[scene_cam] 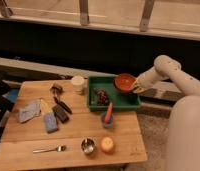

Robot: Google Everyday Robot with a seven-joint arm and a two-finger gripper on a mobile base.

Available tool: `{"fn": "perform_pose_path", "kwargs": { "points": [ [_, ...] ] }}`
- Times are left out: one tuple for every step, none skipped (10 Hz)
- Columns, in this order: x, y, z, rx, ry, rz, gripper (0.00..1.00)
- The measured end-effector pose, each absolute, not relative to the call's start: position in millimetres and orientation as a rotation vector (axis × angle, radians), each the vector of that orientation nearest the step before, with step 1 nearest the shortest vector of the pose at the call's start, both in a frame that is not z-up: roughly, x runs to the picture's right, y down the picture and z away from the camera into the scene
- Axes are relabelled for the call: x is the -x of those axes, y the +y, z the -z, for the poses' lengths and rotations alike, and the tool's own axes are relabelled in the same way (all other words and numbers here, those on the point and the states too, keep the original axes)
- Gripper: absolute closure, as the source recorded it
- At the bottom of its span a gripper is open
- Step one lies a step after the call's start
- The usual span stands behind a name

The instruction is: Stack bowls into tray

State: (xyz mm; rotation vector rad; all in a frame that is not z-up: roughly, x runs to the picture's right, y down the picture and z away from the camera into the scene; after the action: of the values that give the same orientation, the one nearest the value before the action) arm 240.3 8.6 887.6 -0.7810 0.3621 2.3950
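A glossy red-orange bowl (pixel 125 82) is at the far right end of the green tray (pixel 109 104), held at its right rim by my gripper (pixel 137 89), which reaches in from the right on the white arm. The gripper is shut on the bowl's rim. I cannot tell whether the bowl rests on the tray floor or hangs just above it. Some dark small items (pixel 100 96) lie in the tray's left half.
A pale cup (pixel 78 83) stands left of the tray. A small blue cup with a red-orange utensil (pixel 108 116) stands at the tray's front edge. A metal cup (pixel 87 145), an orange ball (pixel 107 145), a fork (pixel 49 149), sponges and dark tools lie on the wooden table (pixel 23 140).
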Motion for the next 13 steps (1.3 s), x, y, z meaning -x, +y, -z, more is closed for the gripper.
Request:
{"fn": "perform_pose_path", "kwargs": {
  "points": [
    [-228.6, 14.1, -885.7, 0.811, 0.369, -2.384, 0.7],
    [-215.4, 19.5, -882.8, 0.839, 0.377, -2.367, 0.6],
    [-208.9, 23.1, -881.1, 0.854, 0.382, -2.355, 0.51],
    [-206.0, 25.7, -880.7, 0.866, 0.39, -2.347, 0.41],
    [-204.8, 28.4, -881.5, 0.876, 0.395, -2.344, 0.31],
    [-203.2, 29.7, -882.2, 0.881, 0.398, -2.343, 0.23],
    [-203.6, 30.0, -883.6, 0.881, 0.398, -2.347, 0.2],
    [-204.7, 29.7, -884.5, 0.878, 0.396, -2.352, 0.2],
    [-205.8, 28.8, -885.1, 0.873, 0.395, -2.359, 0.2],
    [-207.3, 28.2, -885.5, 0.865, 0.39, -2.363, 0.2],
    [-210.1, 23.8, -883.0, 0.846, 0.377, -2.367, 0.2],
    [-213.5, 16.6, -877.8, 0.816, 0.357, -2.37, 0.2],
    [-216.0, 7.1, -870.5, 0.788, 0.335, -2.369, 0.2]
  ]
}}
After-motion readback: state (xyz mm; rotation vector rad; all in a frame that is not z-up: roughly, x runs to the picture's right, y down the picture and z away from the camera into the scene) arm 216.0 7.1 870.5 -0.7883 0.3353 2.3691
